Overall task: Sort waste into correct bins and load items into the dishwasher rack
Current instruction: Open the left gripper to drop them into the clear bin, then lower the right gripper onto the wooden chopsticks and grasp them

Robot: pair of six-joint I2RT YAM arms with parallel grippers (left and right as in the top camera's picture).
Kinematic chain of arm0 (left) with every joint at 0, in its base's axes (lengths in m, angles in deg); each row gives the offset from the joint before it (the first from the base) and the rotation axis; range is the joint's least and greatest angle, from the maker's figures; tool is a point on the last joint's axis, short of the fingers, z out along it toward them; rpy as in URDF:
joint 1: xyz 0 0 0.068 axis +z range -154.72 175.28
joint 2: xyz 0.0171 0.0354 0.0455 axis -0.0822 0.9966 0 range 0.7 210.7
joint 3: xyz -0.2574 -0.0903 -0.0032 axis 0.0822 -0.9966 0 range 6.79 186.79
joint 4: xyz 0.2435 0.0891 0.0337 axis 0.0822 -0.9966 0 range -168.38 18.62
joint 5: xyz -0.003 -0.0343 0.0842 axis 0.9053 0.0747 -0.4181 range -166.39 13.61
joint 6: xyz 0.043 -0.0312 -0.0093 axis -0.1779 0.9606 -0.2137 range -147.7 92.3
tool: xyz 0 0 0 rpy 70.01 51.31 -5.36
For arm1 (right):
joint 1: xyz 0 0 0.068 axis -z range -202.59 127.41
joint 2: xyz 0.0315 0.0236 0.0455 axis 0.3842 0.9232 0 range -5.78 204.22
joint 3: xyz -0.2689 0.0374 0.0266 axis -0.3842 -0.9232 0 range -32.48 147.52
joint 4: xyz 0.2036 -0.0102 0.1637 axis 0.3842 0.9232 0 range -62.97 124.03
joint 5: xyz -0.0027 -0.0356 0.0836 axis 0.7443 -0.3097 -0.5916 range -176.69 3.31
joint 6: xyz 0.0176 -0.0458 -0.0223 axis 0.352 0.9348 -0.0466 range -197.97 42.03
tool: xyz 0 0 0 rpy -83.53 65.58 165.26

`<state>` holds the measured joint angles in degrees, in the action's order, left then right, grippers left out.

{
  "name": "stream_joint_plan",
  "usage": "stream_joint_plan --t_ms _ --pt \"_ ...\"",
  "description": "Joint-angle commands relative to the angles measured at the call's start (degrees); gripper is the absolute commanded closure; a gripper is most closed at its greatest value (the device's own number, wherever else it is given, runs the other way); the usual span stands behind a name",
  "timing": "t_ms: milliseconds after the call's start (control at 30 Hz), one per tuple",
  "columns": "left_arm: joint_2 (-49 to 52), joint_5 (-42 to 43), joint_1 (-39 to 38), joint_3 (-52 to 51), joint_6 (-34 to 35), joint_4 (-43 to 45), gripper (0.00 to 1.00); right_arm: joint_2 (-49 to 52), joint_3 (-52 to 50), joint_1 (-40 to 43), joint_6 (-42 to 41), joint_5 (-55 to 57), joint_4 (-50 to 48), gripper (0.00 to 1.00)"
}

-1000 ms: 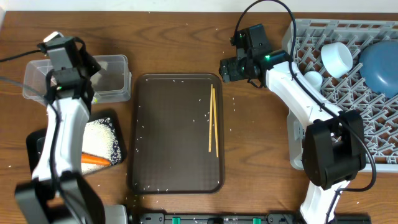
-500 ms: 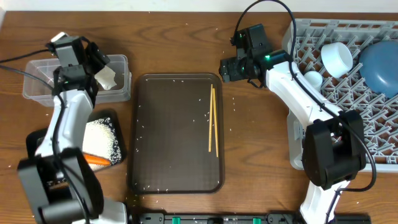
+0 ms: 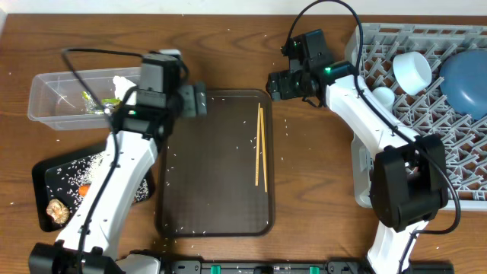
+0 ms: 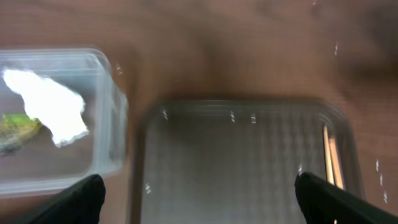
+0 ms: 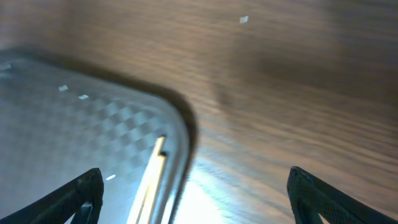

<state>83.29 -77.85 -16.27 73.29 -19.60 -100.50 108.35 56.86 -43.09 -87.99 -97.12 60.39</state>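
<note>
The crumpled napkin [image 3: 122,84] [image 4: 50,112] and the yellow-green wrapper [image 3: 95,103] [image 4: 15,127] lie in the clear tub [image 3: 53,85] [image 4: 106,149]. Rice [image 3: 99,164], a carrot [image 3: 85,189] and a brown lump [image 3: 57,209] sit in the black tray [image 3: 46,179]. My left gripper [image 3: 199,99] [image 4: 199,193] hangs open and empty over the brown serving tray's [image 3: 213,164] top-left corner. The chopsticks [image 3: 259,144] [image 5: 152,177] lie along that tray's right side. My right gripper [image 3: 274,84] [image 5: 196,186] is open over the table just off the tray's top-right corner. The grey rack [image 3: 426,114] holds a blue plate [image 3: 466,80] and a pale cup [image 3: 413,70].
Loose rice grains dot the serving tray [image 4: 236,162] and the wooden table around it. A small pale bowl [image 3: 382,97] sits in the rack's left part. The rack fills the right side of the table. The black tray lies at the front left, below the tub.
My left gripper opened and left the napkin in the clear tub, then swung right to the serving tray's top-left corner. The right arm has barely moved.
</note>
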Motion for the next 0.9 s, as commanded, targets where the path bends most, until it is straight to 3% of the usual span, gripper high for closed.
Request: stream_joint_plan --t_ms 0,100,233,500,733,867 --pt "-0.17 -4.26 0.96 0.26 6.43 -2.36 0.02 0.63 -0.26 0.44 2.23 -12.2 0.04 0.15" --pt "-0.42 -4.59 3.69 0.26 12.07 -4.04 0.02 0.63 -0.26 -0.94 2.14 -17.33 1.16 0.19" --pt "-0.39 -4.57 6.21 0.26 16.33 -6.23 0.02 0.96 -0.28 -4.76 -2.32 -14.01 7.54 0.23" --pt "-0.39 -4.57 6.4 0.26 16.24 -8.66 0.02 2.8 -0.31 -10.93 -6.97 -9.51 11.82 0.35" --pt "-0.39 -4.59 6.4 0.26 16.22 -8.63 0.02 7.91 -0.31 -13.22 -12.09 -9.27 12.57 0.34" --pt "-0.39 -4.59 6.4 0.26 16.24 -8.61 0.02 8.15 -0.31 -12.48 -15.89 -6.49 12.57 0.39"
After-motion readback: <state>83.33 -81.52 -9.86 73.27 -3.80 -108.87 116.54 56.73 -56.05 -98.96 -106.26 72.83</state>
